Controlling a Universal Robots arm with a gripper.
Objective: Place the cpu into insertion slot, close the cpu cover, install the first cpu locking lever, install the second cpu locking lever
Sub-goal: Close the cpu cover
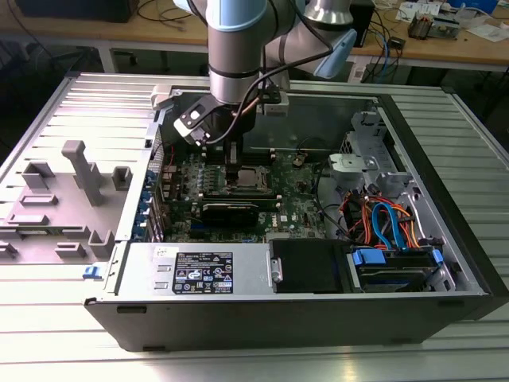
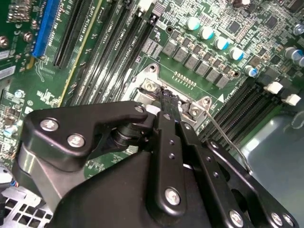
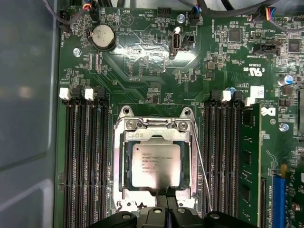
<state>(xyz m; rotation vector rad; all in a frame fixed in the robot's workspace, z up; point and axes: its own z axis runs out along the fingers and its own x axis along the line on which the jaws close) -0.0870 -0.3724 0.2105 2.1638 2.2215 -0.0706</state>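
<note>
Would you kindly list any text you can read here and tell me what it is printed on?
On the cpu: lines of print, too small to read.
On the white label of the silver box: too small to read.
On the green circuit board: white markings, few legible, among them "DIMM" and "CPU1".

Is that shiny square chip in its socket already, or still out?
In. The chip lies flat inside the socket, with the metal frame around it.

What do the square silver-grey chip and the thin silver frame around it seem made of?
Square silver-grey cpu: metal top, probably, dull satin grey with soft glare. Thin silver cpu cover framing it: likely stamped sheet metal, brighter, with glinting edges.
</note>
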